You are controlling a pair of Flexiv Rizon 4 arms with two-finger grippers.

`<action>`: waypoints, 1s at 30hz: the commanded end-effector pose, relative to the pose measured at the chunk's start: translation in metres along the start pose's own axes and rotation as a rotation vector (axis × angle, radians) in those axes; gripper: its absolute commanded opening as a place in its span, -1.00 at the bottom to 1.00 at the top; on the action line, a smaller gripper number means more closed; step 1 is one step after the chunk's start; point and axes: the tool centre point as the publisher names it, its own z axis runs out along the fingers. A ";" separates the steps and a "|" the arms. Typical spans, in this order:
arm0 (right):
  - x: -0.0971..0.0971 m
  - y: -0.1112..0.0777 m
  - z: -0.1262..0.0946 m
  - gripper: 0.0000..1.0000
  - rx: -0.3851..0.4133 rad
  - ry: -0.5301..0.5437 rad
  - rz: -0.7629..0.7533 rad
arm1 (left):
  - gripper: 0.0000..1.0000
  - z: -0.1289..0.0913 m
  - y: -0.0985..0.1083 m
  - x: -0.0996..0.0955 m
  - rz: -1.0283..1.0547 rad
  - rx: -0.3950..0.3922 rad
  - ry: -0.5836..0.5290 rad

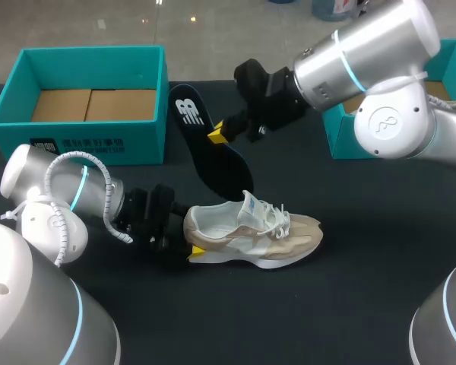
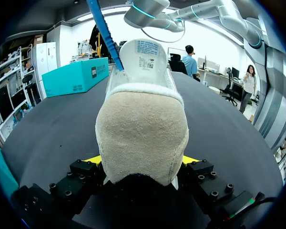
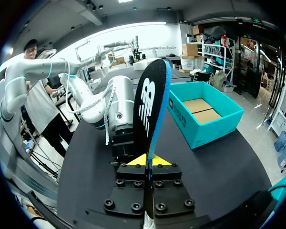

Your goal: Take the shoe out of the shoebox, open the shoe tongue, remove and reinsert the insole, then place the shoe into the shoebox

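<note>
A beige and white shoe [image 1: 254, 232] lies on its sole on the black table, toe pointing right. My left gripper [image 1: 188, 237] is shut on its heel; in the left wrist view the heel [image 2: 142, 138] fills the space between both yellow fingertips [image 2: 93, 160]. My right gripper [image 1: 216, 134] is shut on a black insole [image 1: 213, 156] and holds it in the air above and behind the shoe. In the right wrist view the insole [image 3: 150, 102] stands upright from the closed gripper [image 3: 148, 161], its blue edge showing. The open teal shoebox [image 1: 91, 68] stands empty at the back left.
A second teal box [image 1: 342, 137] stands at the back right, partly hidden by my right arm. The black tabletop [image 1: 349, 281] stretches in front of and to the right of the shoe.
</note>
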 end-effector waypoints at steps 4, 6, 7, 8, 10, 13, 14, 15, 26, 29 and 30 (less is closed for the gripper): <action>0.001 0.001 0.002 -1.00 0.004 -0.004 0.001 | -1.00 0.002 0.002 0.000 0.000 -0.003 -0.002; 0.001 0.001 0.002 -1.00 0.004 -0.004 0.001 | -1.00 0.002 0.002 0.000 0.000 -0.003 -0.002; 0.001 0.001 0.002 -1.00 0.004 -0.004 0.001 | -1.00 0.002 0.002 0.000 0.000 -0.003 -0.002; 0.001 0.001 0.002 -1.00 0.004 -0.004 0.001 | -1.00 0.002 0.002 0.000 0.000 -0.003 -0.002; 0.001 0.001 0.002 -1.00 0.004 -0.004 0.001 | -1.00 0.002 0.002 0.000 0.000 -0.003 -0.002; -0.003 0.006 0.000 -1.00 -0.030 0.012 0.036 | -1.00 0.002 0.002 0.000 0.000 -0.003 -0.002; -0.008 0.011 -0.003 -1.00 -0.056 0.024 0.066 | -1.00 0.002 0.002 0.000 0.000 -0.003 -0.002; -0.011 0.018 -0.006 -1.00 -0.078 0.052 0.093 | -1.00 0.002 0.002 0.000 0.000 -0.003 -0.002; -0.023 0.078 -0.051 -1.00 -0.134 0.249 0.242 | -1.00 0.002 0.002 0.000 0.000 -0.003 -0.002; -0.024 0.090 -0.066 -1.00 -0.156 0.252 0.279 | -1.00 0.002 0.002 0.000 0.000 -0.003 -0.002; -0.024 0.093 -0.072 -1.00 -0.172 0.251 0.294 | -1.00 0.002 0.002 0.000 0.000 -0.003 -0.002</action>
